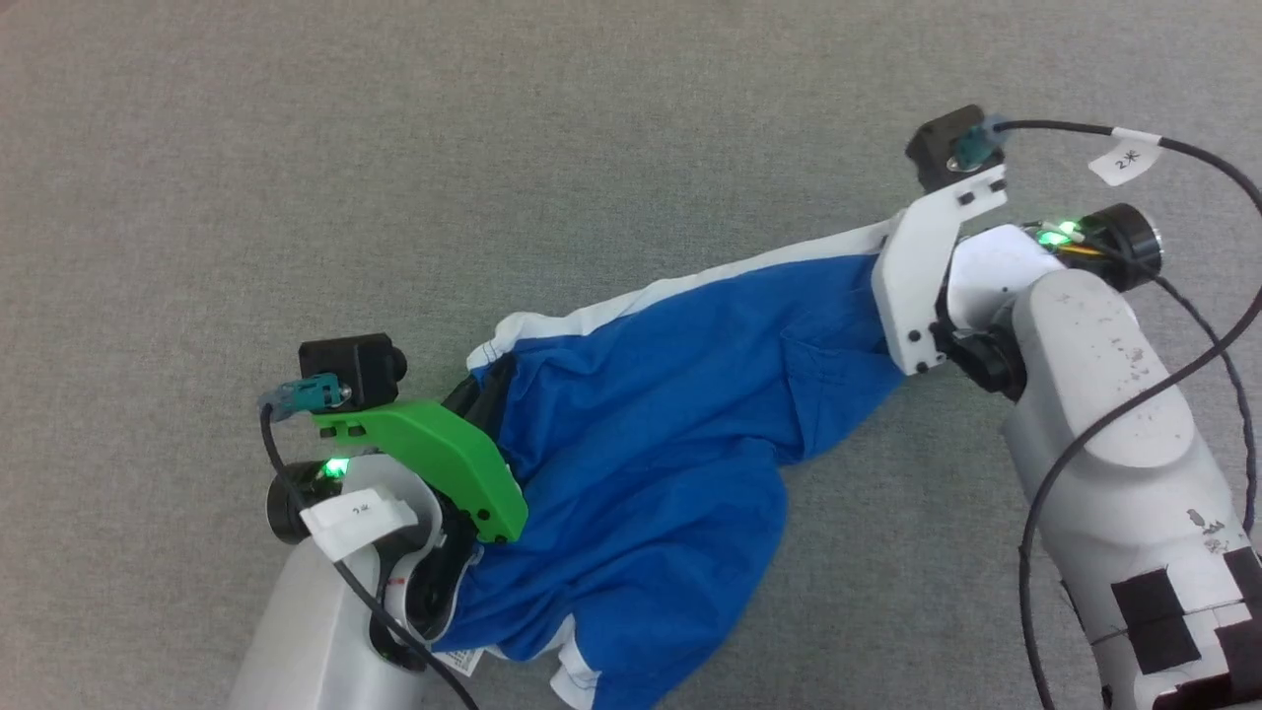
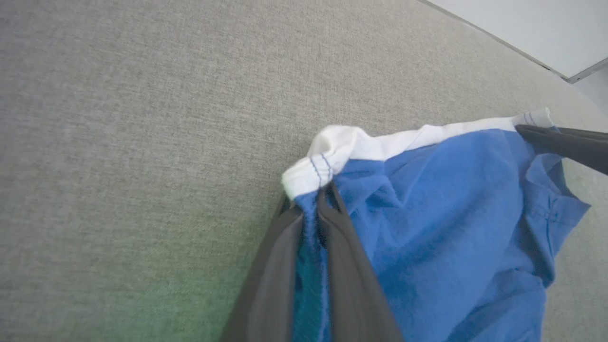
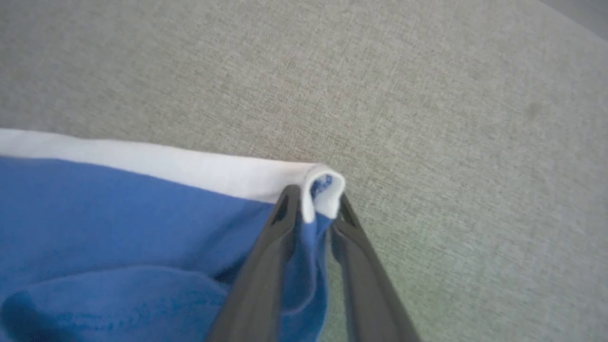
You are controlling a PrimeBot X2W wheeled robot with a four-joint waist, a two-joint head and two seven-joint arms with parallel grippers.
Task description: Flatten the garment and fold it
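The garment (image 1: 651,414), bright blue shorts with a white side stripe, hangs stretched between my two grippers over the grey surface. In the left wrist view my left gripper (image 2: 311,199) is shut on a white-and-blue hem corner of the garment (image 2: 451,213). In the right wrist view my right gripper (image 3: 316,202) pinches the other white corner of the garment (image 3: 118,213) between its fingertips. The right gripper's dark fingers (image 2: 570,142) also reach in at the far corner in the left wrist view. In the head view the white camera mount hides the right fingertips, while the left gripper's dark fingers show past the green one.
A grey woven surface (image 1: 493,148) lies under everything. Its far edge (image 2: 498,42) shows in the left wrist view, with a pale area beyond. A black cable (image 1: 1134,414) loops over my right forearm.
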